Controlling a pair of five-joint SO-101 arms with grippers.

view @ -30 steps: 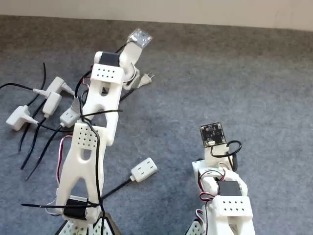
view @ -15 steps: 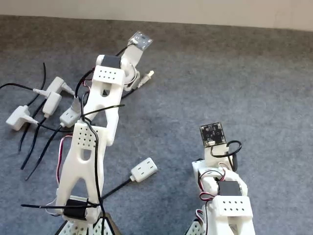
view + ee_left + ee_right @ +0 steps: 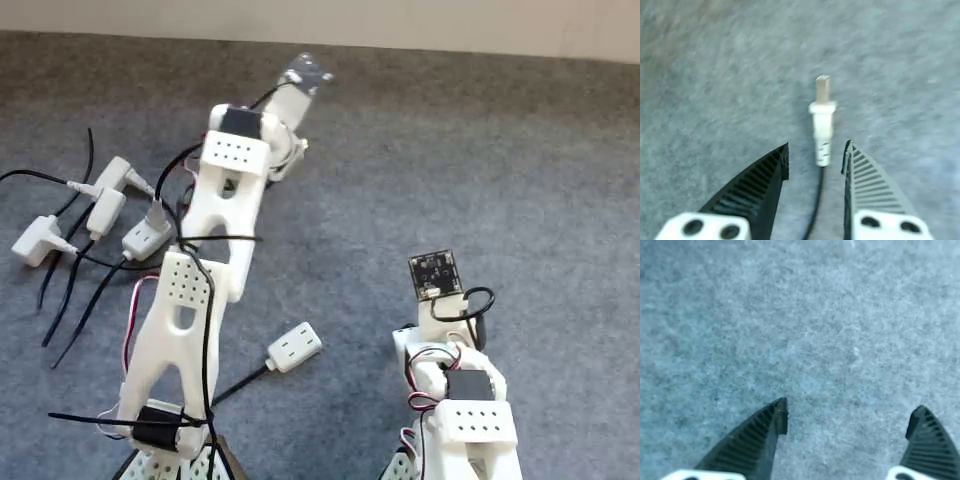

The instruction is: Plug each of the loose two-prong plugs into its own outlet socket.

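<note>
A white two-prong plug (image 3: 822,125) on a black cord lies on the grey carpet, prongs pointing away from the wrist. My left gripper (image 3: 816,148) is open, and the plug's cord end sits between its fingertips with a gap on each side. From above, the left arm (image 3: 232,160) stretches to the far middle of the carpet, with a bit of the plug (image 3: 300,146) showing beside its wrist. A white outlet socket (image 3: 294,346) on a black cord lies near the front centre. My right gripper (image 3: 850,415) is open over bare carpet, and the right arm (image 3: 452,380) is folded at the front right.
Several white socket blocks and plugs lie at the left: one (image 3: 38,240), another (image 3: 105,212), a third (image 3: 145,238), a fourth, with black cords (image 3: 70,290) trailing forward. The carpet's right half and far side are bare.
The left arm's wrist has swung right and farther out over the plug. The plug, earlier lying in plain sight beside the wrist, is now mostly covered by it. The right arm has not moved.
</note>
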